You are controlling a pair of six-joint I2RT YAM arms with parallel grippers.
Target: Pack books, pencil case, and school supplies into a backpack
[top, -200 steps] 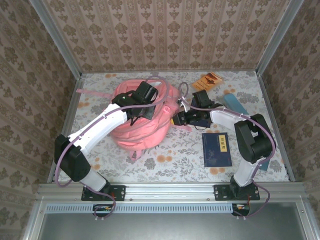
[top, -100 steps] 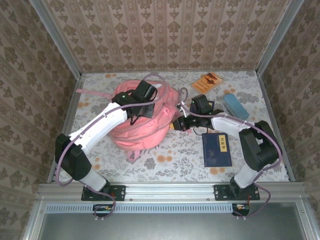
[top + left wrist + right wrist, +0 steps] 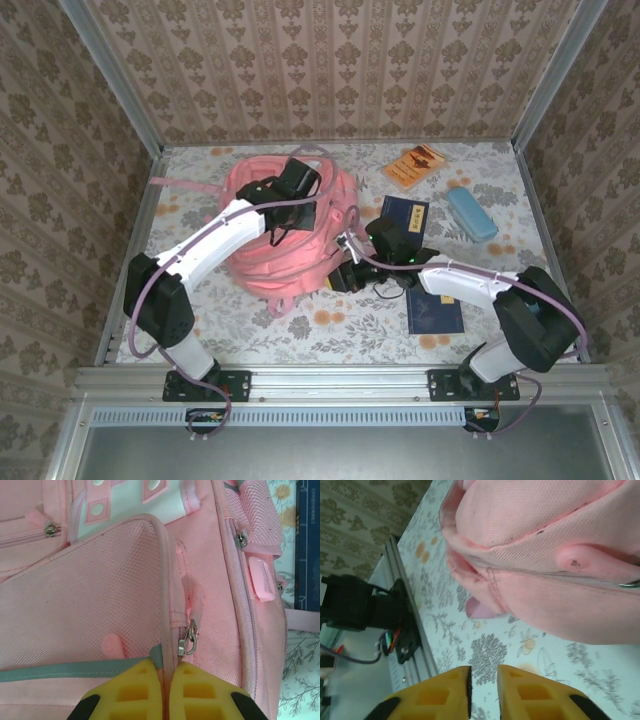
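Observation:
The pink backpack [image 3: 270, 245] lies left of centre on the table. My left gripper [image 3: 291, 212] rests on top of it, and its yellow fingers [image 3: 135, 690] are shut on a pink seam just below a metal zip pull [image 3: 189, 638]. My right gripper [image 3: 342, 274] hovers low at the backpack's near right edge; its jaws stand a narrow gap apart over bare table [image 3: 484, 672], under the backpack's bulge [image 3: 560, 555]. One navy book [image 3: 405, 213] lies right of the backpack. A second navy book [image 3: 436, 312] is partly under my right arm. The orange booklet [image 3: 415, 163] and the light blue pencil case [image 3: 470, 212] lie at the back right.
A pink strap [image 3: 175, 184] trails off to the backpack's left. The aluminium rail [image 3: 405, 615] and two black arm bases [image 3: 360, 602] bound the near edge. Patterned walls close in the table on three sides.
My right arm swung toward the near side of the backpack, uncovering the far navy book. My left gripper shifted slightly back and right on the backpack, whose fabric was pulled.

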